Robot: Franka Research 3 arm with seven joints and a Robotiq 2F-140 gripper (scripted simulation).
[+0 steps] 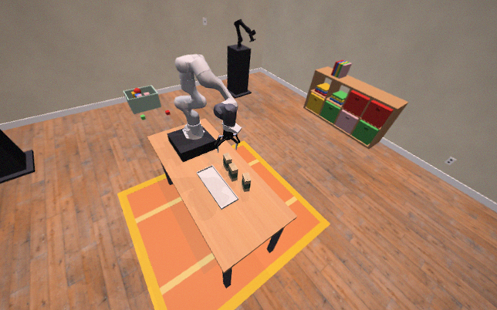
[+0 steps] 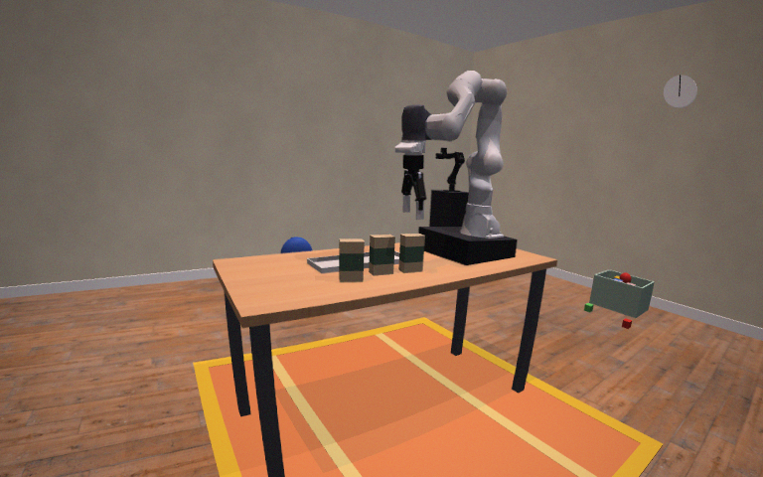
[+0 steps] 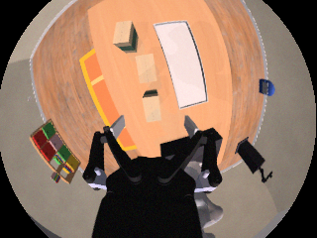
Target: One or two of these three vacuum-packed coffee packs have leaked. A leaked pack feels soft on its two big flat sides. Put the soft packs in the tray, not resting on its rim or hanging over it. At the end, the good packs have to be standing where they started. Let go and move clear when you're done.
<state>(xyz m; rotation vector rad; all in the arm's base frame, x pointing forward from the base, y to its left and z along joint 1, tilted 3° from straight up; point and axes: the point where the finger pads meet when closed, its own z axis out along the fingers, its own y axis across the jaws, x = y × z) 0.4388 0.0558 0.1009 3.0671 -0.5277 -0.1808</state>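
Observation:
Three tan coffee packs with dark green bands stand upright in a row on the wooden table. The near-base pack, the middle pack and the far pack are apart from each other. A flat white tray lies beside the row, with nothing in it. My gripper is open and empty, pointing down, well above the near-base pack.
The arm's black base block sits on the table end behind the packs. An orange mat lies under the table. A green bin with toys, a shelf and a black pedestal stand off on the floor.

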